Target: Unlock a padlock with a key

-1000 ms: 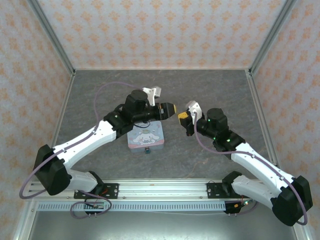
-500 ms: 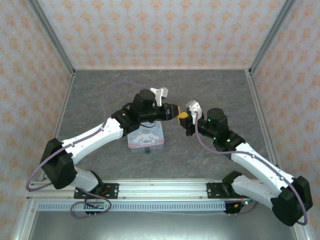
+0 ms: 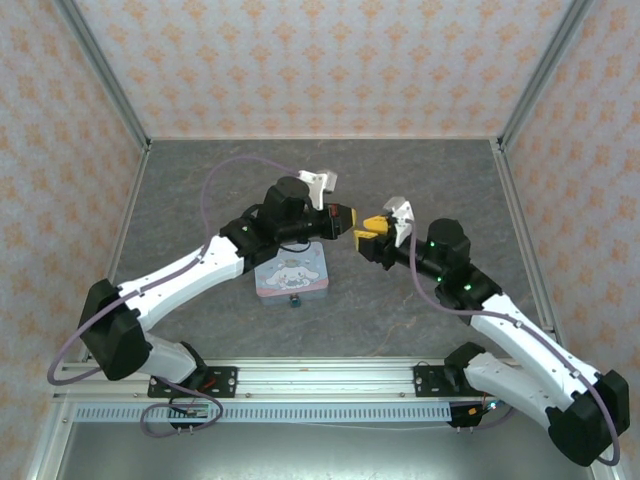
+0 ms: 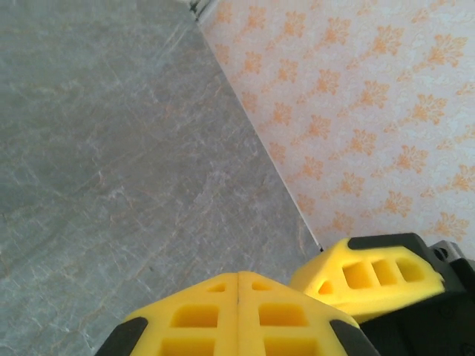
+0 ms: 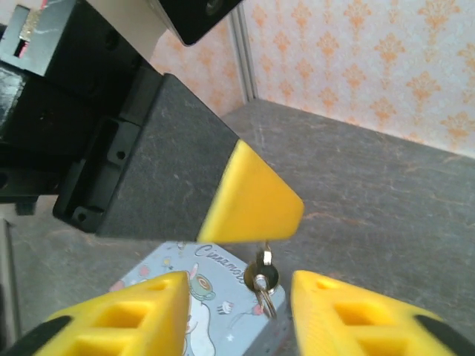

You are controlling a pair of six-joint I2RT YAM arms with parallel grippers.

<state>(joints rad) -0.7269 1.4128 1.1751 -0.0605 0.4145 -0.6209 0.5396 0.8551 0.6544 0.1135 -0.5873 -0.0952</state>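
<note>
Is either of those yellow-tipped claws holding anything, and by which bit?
The left gripper pinches a small key by its upper end, with the key's round head dangling below the fingertips. The right gripper is open and holds nothing.

A: Entry one, mid-table?
B: Left gripper (image 3: 349, 220) and right gripper (image 3: 369, 227), tip to tip and just apart: no passage between. The key (image 5: 263, 276) hangs under the left's closed tips, in line with the gap between the right's spread fingers.
A: Entry two, underneath?
B: Tin (image 3: 293, 272) flat below the left wrist, with the padlock (image 3: 296, 300) just beside its near edge.
A: Entry three, free room?
B: Bare table (image 3: 420, 170) behind both arms, and in front between tin and right arm. Bounds: walls (image 3: 300, 60) on three sides, rail (image 3: 320, 378) at the near edge.
</note>
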